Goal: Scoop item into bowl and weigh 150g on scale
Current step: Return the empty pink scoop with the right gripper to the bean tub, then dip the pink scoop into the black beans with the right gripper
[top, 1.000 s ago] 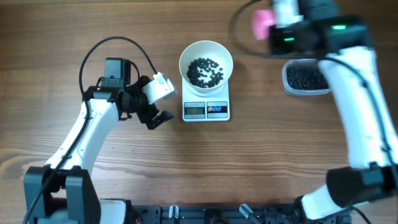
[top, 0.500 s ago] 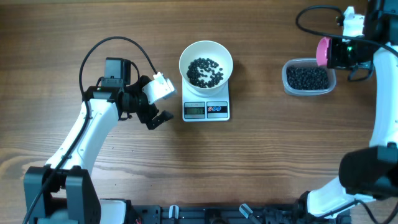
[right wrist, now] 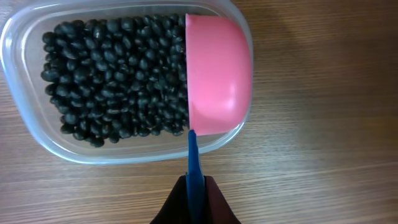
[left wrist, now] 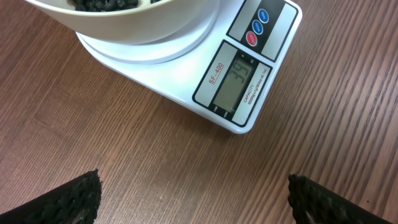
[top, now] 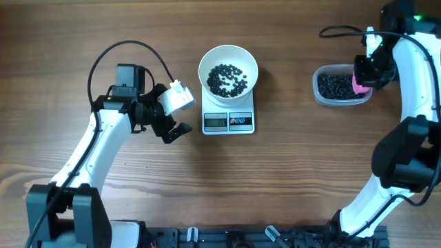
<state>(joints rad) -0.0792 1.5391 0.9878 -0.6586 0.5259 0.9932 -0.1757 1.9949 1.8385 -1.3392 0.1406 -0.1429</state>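
A white bowl holding a small heap of black beads stands on the white scale; in the left wrist view the scale shows its lit display under the bowl. My left gripper hovers open just left of the scale, its fingertips wide apart over bare wood. My right gripper is shut on the blue handle of a pink scoop, which hangs bowl-down over the right end of the clear tub full of beads. Overhead, the scoop sits at the tub's right edge.
The clear tub stands at the back right, well apart from the scale. A black cable loops above the left arm. Bare wooden table lies in front of the scale and between the arms.
The right arm has swung the pink scoop from the back, left of the tub, down to the right end of the tub. The left arm has not moved.
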